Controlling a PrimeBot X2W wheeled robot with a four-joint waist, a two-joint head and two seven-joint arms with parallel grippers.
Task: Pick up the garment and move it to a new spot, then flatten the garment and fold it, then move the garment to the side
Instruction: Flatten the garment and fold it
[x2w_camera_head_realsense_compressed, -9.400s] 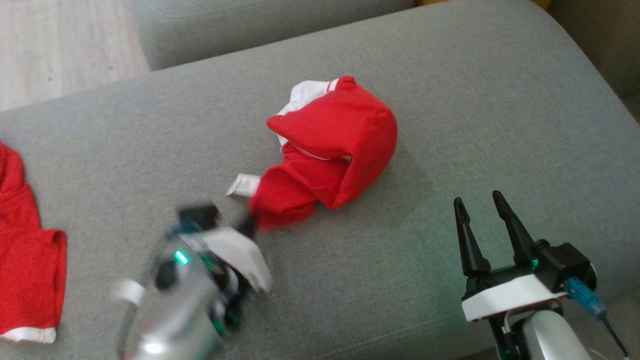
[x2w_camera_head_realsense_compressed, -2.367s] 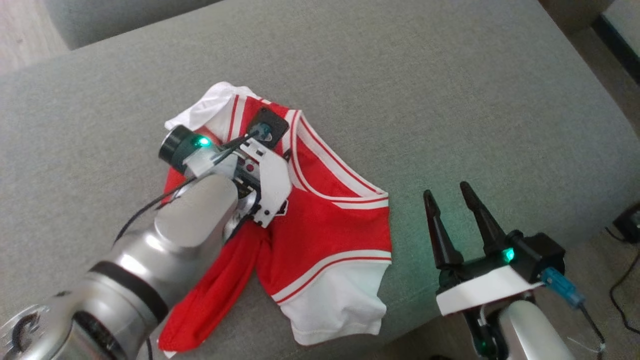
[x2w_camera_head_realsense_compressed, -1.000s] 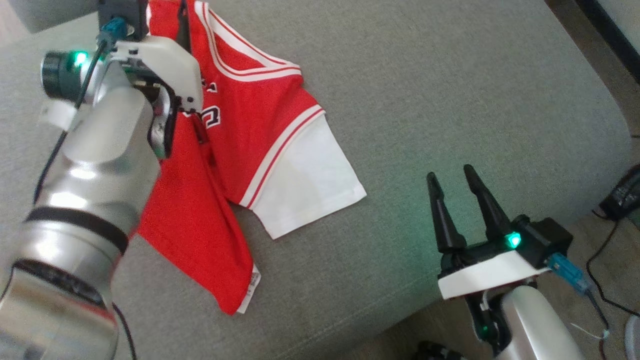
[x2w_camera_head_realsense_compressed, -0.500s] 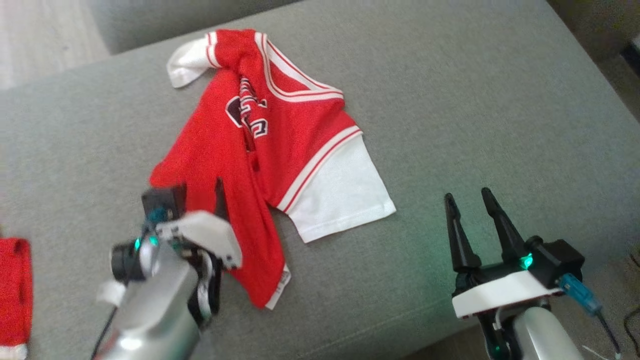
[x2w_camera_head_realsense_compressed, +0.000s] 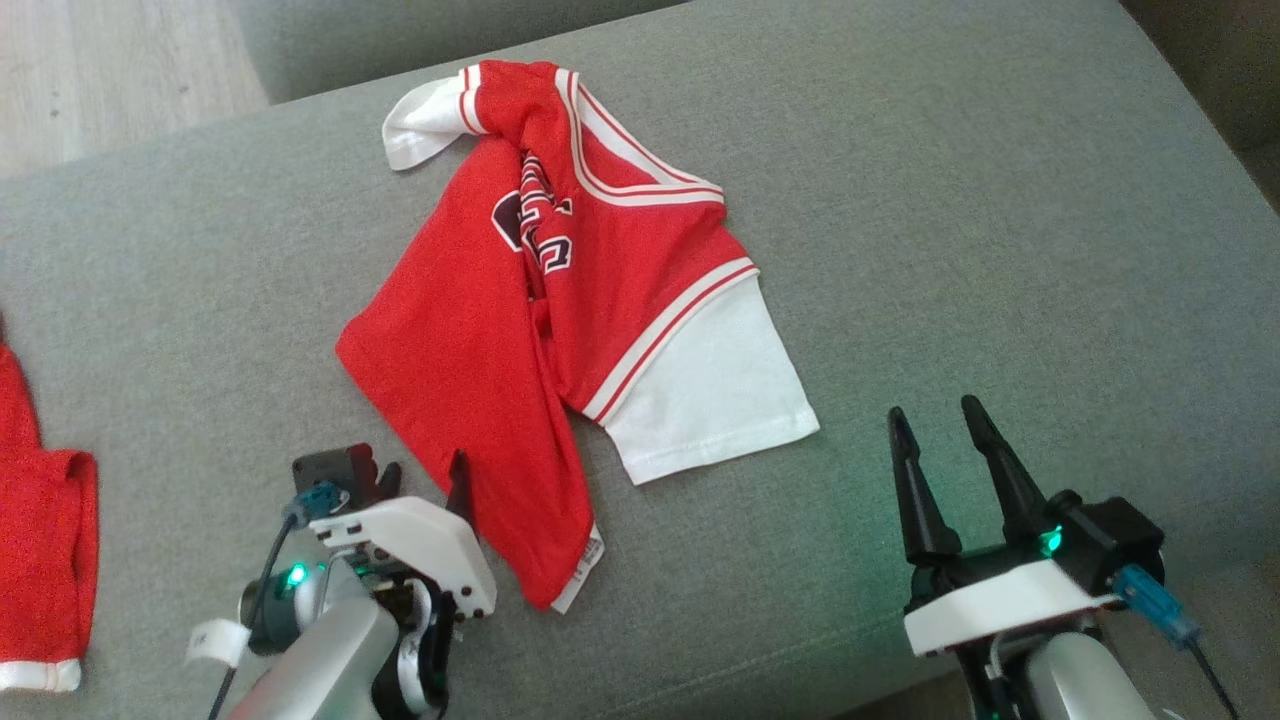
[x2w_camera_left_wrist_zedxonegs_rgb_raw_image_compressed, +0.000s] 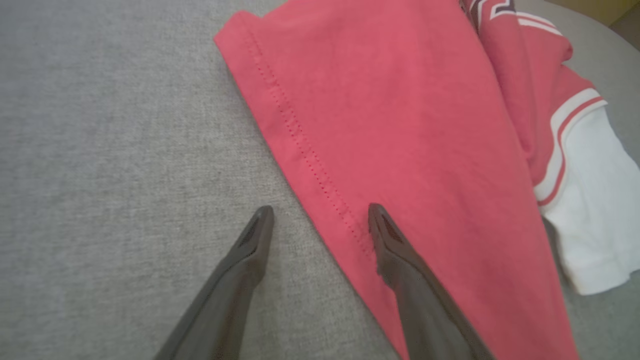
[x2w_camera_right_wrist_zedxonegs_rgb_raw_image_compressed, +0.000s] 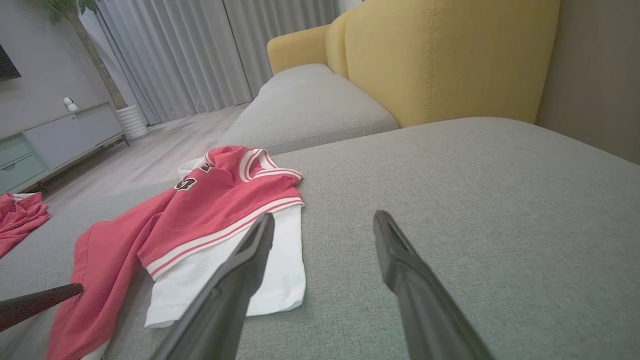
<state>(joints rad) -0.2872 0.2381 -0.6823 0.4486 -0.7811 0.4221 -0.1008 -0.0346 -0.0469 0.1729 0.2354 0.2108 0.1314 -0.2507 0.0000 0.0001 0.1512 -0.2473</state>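
Head view: the red garment with white sleeves lies spread but creased on the grey sofa cushion, centre to upper middle of the frame. At the lower left, the left gripper sits at its lower hem, jaws wide and empty. At the lower right, the right gripper is parted too, holding nothing. A second red cloth lies at the left edge.

Left wrist view: one finger lies over the hem, the other over bare cushion.

Right wrist view: the garment lies left of centre, and the spread fingers grip nothing.
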